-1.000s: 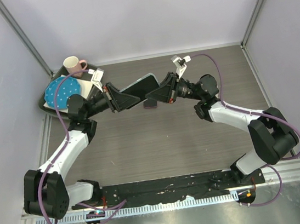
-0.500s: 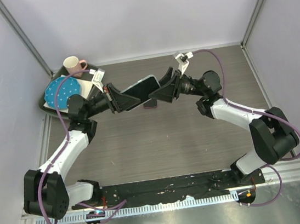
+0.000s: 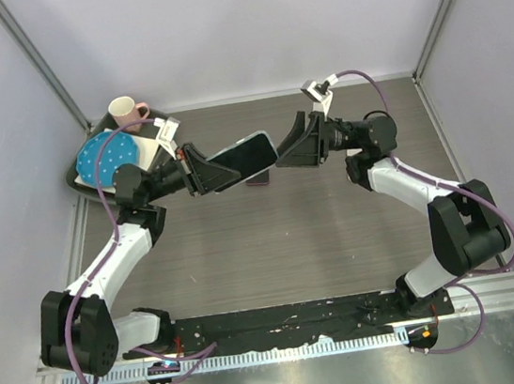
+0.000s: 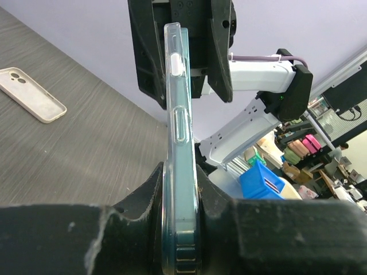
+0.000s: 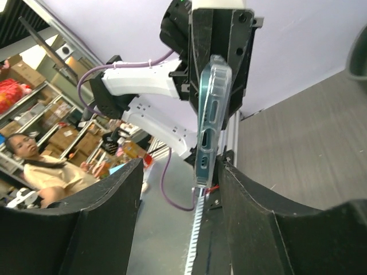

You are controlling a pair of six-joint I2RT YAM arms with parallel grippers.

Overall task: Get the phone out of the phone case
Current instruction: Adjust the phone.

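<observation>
Your left gripper (image 3: 221,170) clamps the still-cased phone (image 3: 245,156); next close your open right gripper (image 3: 283,156), just beside it, on the phone case (image 5: 213,86).

top: high, looking down on table (image 3: 274,247)
left wrist: close, phone (image 4: 179,172) edge-on
right wrist: same phone, opposite end

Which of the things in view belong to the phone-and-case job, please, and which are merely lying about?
Job: cased phone, clamped in the left tool; right tool, open near its other end.
Lying about: pale spare case, lying flat; mug; blue dotted plate.
</observation>
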